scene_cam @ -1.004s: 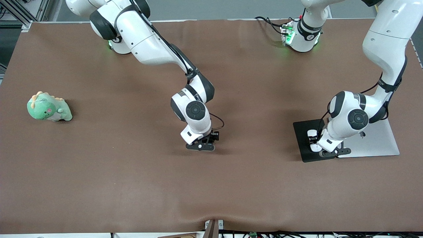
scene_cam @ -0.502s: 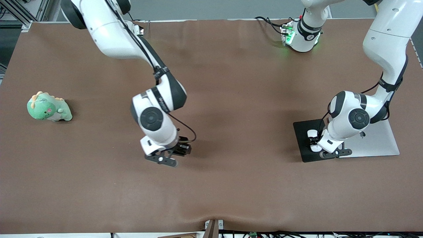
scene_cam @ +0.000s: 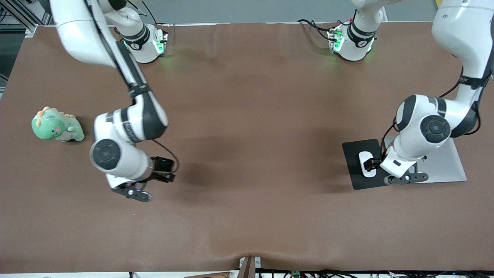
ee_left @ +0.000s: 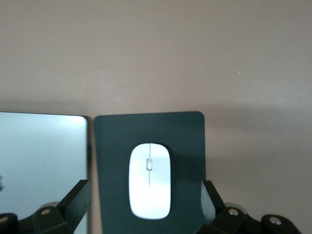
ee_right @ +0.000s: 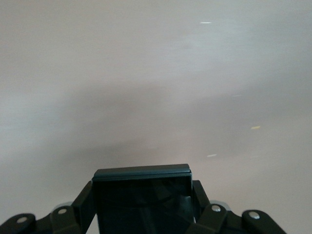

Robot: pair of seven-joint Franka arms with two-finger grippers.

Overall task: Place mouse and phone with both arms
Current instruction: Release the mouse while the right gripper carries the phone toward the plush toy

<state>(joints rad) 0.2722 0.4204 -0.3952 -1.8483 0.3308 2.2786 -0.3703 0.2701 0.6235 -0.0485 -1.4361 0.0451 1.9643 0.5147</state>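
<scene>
The white mouse (scene_cam: 366, 164) lies on the dark grey pad (scene_cam: 355, 150) near the left arm's end of the table. In the left wrist view the mouse (ee_left: 149, 180) lies flat on the pad (ee_left: 114, 146). My left gripper (scene_cam: 376, 166) is open and empty well above the mouse, and its fingers (ee_left: 210, 201) stand apart on either side, clear of it. My right gripper (scene_cam: 160, 172) is shut on the black phone (scene_cam: 163, 164) and holds it above the bare brown cloth. In the right wrist view the phone (ee_right: 141, 195) sits between the fingers (ee_right: 82, 204).
A silver slab (scene_cam: 444, 166) lies beside the pad toward the left arm's end, and it also shows in the left wrist view (ee_left: 39, 161). A green plush dinosaur (scene_cam: 56, 125) sits near the right arm's end. A brown cloth (scene_cam: 270, 116) covers the table.
My right arm has swung with the phone toward its own end of the table and the front camera. My left gripper has let go of the mouse and lifted off it.
</scene>
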